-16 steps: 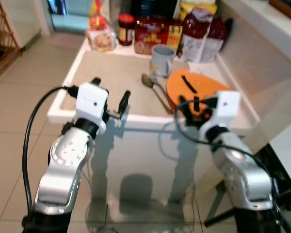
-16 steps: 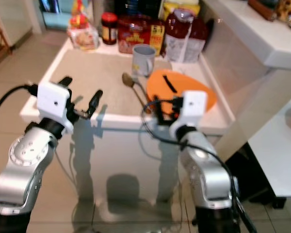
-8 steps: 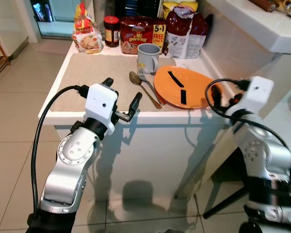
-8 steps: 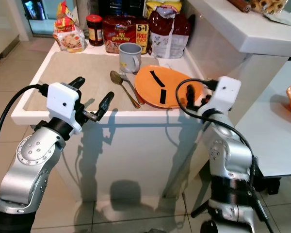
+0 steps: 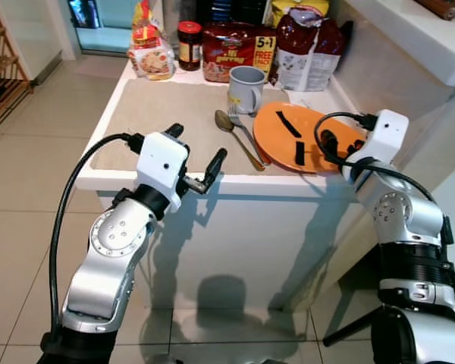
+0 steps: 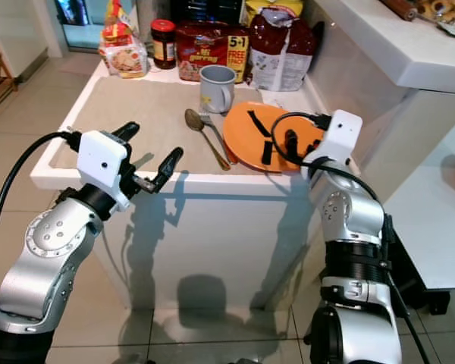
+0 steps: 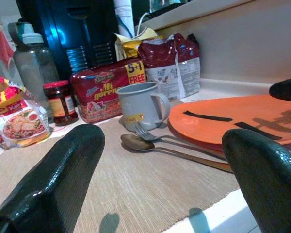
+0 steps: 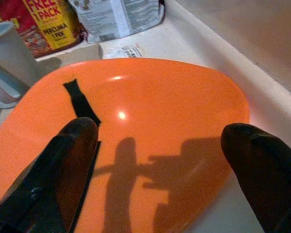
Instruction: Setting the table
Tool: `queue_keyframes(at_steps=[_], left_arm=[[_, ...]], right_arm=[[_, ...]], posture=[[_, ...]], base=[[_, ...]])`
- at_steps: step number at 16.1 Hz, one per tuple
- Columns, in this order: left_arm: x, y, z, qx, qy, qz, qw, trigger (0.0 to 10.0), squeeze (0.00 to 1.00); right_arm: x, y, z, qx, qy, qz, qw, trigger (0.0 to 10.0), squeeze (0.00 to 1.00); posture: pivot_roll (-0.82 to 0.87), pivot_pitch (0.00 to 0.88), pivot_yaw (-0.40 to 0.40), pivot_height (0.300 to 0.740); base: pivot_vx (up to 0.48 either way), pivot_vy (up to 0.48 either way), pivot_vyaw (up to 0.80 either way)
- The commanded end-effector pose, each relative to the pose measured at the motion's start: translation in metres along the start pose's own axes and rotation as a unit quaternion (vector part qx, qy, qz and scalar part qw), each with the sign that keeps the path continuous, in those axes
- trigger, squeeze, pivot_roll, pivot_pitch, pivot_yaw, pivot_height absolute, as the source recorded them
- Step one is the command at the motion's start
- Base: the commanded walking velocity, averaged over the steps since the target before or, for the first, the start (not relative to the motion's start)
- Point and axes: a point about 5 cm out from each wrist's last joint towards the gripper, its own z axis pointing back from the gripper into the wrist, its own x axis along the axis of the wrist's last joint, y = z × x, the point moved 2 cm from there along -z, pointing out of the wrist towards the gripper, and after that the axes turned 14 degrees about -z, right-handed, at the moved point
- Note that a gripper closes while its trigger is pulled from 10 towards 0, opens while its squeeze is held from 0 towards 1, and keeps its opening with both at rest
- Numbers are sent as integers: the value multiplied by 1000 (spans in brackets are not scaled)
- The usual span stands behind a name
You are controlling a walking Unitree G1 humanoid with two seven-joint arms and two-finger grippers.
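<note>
One orange plate (image 5: 303, 135) is lying on the right part of the white desk (image 5: 106, 163), bearing two black strips across its face. Just left of it, one spoon (image 5: 237, 137) and one fork (image 5: 245, 130) are resting side by side on a beige placemat (image 5: 167, 114), and one grey mug (image 5: 246, 85) is standing just beyond them.

Along the far edge, one red noodle multipack (image 5: 239, 49) is reading "Mi goreng" and "5+1 FREE", with "PERCUMA 1 PACK" legible in the right wrist view. Right of it one dark red bag (image 5: 309, 47) with a white lower half is standing, with a yellow packet (image 7: 132, 42) behind it. To the left one jar (image 5: 189, 45) with a red lid and one small snack packet (image 5: 153, 59) are sitting. One grey bottle (image 7: 34, 58) is standing behind the jar.

The left tool (image 5: 194, 155) is hovering at the near desk edge, fingers spread wide, gripping nothing. The right tool (image 8: 157, 160) is hovering over the plate's near right rim, fingers likewise spread apart, empty.
</note>
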Motion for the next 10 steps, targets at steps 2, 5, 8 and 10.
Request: queue_keyframes(at_steps=[2,5,8,10], left_arm=[[5,-4,-3,-15,-10,-1,1000,10000,0],[5,-5,-3,-15,-10,0,1000,10000,0],[7,-8,-2,-29,-16,10,999,10000,0],[9,-24,1,-95,-23,24,995,10000,0]], right_arm=[[9,-13,-4,-30,-15,-3,999,10000,0],[14,-18,-5,-43,-23,-11,999,10000,0],[17,-27,-7,-67,-26,-18,997,10000,0],[10,-34,-10,-80,-2,-31,996,10000,0]], posture=[[91,0,-77,740],[91,0,-77,740],[90,0,-78,740],[89,0,-79,740]], base=[[0,0,0],[0,0,0],[0,0,0],[0,0,0]])
